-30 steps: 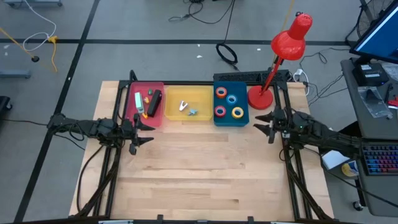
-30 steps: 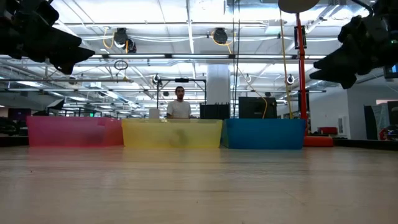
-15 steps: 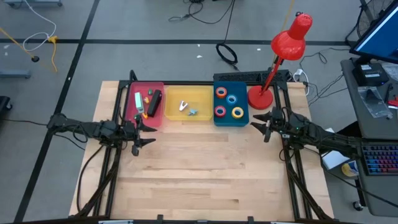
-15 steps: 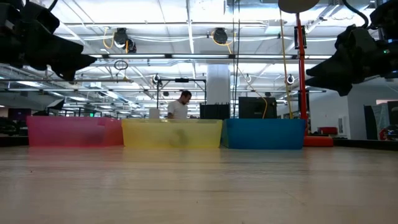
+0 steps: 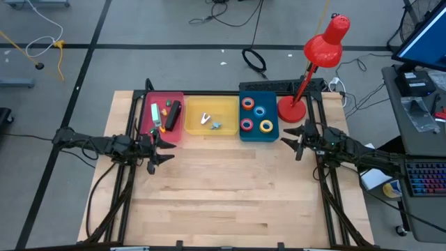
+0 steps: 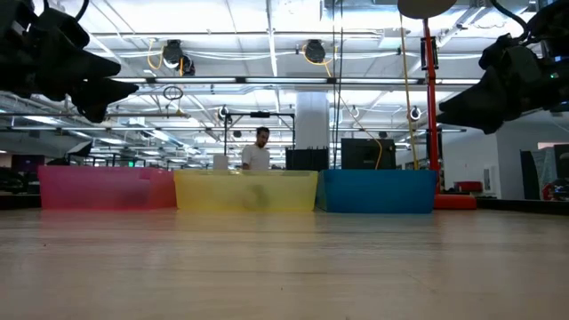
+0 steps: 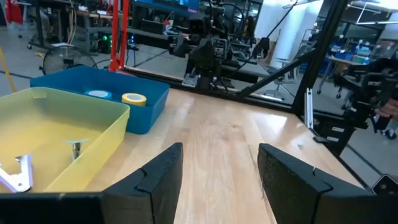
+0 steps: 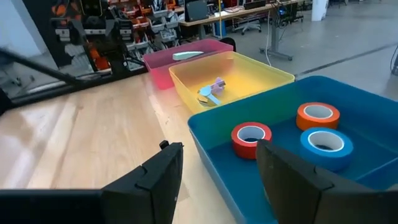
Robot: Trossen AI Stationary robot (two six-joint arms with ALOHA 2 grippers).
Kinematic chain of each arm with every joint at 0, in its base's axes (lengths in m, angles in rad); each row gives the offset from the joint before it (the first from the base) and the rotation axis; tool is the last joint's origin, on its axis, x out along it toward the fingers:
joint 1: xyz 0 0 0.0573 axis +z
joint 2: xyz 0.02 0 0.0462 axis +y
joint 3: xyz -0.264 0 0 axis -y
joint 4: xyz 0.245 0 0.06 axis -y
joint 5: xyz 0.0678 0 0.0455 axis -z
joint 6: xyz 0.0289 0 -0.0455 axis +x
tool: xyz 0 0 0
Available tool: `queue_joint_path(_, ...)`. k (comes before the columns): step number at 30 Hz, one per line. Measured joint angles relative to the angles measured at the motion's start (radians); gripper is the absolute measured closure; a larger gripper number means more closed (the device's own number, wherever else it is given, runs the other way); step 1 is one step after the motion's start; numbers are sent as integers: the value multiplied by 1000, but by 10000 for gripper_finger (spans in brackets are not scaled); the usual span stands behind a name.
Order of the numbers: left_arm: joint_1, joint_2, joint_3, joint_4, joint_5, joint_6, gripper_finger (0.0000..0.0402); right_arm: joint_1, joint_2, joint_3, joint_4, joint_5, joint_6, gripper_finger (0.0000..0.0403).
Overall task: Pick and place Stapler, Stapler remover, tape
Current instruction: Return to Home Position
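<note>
Three trays stand in a row along the far edge. The pink tray (image 5: 149,127) holds a black stapler (image 5: 173,113) and a pale mint tool (image 5: 155,115). In the yellow tray (image 5: 226,104) lie a white stapler remover (image 5: 206,118) and a teal one (image 5: 216,125). The tape rolls lie flat in the blue tray (image 5: 273,97): orange-red (image 5: 248,104), blue (image 5: 260,111), red (image 5: 247,125), yellow (image 5: 266,126). My left gripper (image 5: 166,148) hovers open just in front of the pink tray. My right gripper (image 5: 290,138) hovers open beside the blue tray's right end. Neither has anything between its fingers.
A red desk lamp stands with its base (image 5: 291,109) at the table's far right corner, right behind my right gripper. Black frame rails (image 5: 132,122) run along the table's left and right sides. Bare wood (image 5: 223,188) fills the near half. A person (image 6: 258,153) stands in the room beyond.
Both grippers have rolled a little about the line they point along, and the right one has sunk slightly. Neither has opened or shut. The trays and their contents have stayed where they were.
</note>
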Motion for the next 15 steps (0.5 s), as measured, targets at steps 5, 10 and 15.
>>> queue_joint_path(5,0,0,0,0,0,2,195,0,0,0,0,0,125,204)
queue_joint_path(10,0,0,0,0,0,4,195,0,0,-1,0,0,146,204)
queue_joint_path(15,0,0,0,0,0,4,195,0,1,-1,0,-1,146,204)
